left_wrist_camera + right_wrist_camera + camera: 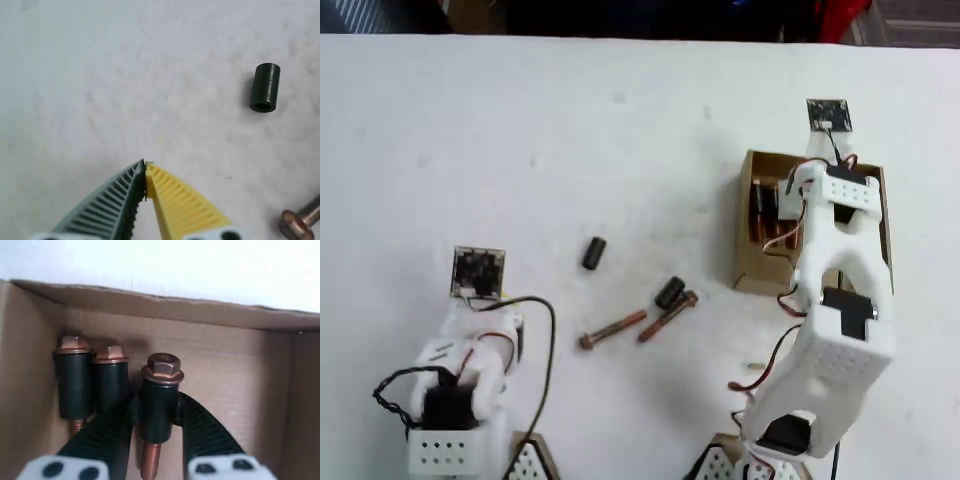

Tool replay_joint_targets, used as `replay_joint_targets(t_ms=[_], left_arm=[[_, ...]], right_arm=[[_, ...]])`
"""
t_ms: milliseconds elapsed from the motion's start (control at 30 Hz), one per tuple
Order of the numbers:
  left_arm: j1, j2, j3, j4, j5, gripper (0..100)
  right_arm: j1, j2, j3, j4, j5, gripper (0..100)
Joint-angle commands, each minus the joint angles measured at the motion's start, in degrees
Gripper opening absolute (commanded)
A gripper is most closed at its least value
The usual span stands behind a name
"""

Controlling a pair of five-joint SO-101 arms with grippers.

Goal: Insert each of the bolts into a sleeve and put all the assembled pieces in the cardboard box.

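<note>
Right gripper (156, 401) is clamped on an assembled piece (161, 371), bolt seated through its sleeve, inside the cardboard box (215, 365) at the right of the desk (520, 120); two finished pieces (75, 380) lie just beside it, toward the box's left wall. Left gripper (144, 170) is closed on nothing at near left, above bare desk; a loose sleeve (265, 87) lies near it. Two bolts (613, 329) and a second sleeve (669, 292) lie mid-desk. Judgement: the step in hand is depositing; lower until the piece rests, part the jaws only slightly to spare its neighbours, then lift straight out.
</note>
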Motion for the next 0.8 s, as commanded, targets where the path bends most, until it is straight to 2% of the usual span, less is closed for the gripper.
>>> replay_joint_targets(t_ms=[0,133,400,767], left_arm=[[-0.04,-0.66,-0.09,0.35,-0.53,2],[-0.04,-0.66,-0.09,0.35,-0.53,2],[-0.04,-0.66,-0.09,0.35,-0.53,2],[-0.31,-0.57,-0.09,0.44,-0.53,2]], right_arm=[[-0.13,0.13,-3.87,-1.10,0.53,2.2],[-0.31,0.13,-3.87,-1.10,0.53,3.3],[-2.42,-0.92,-3.87,-1.01,0.53,23.5],[-10.24,-23.16,-3.60,16.31,0.09,17.0]])
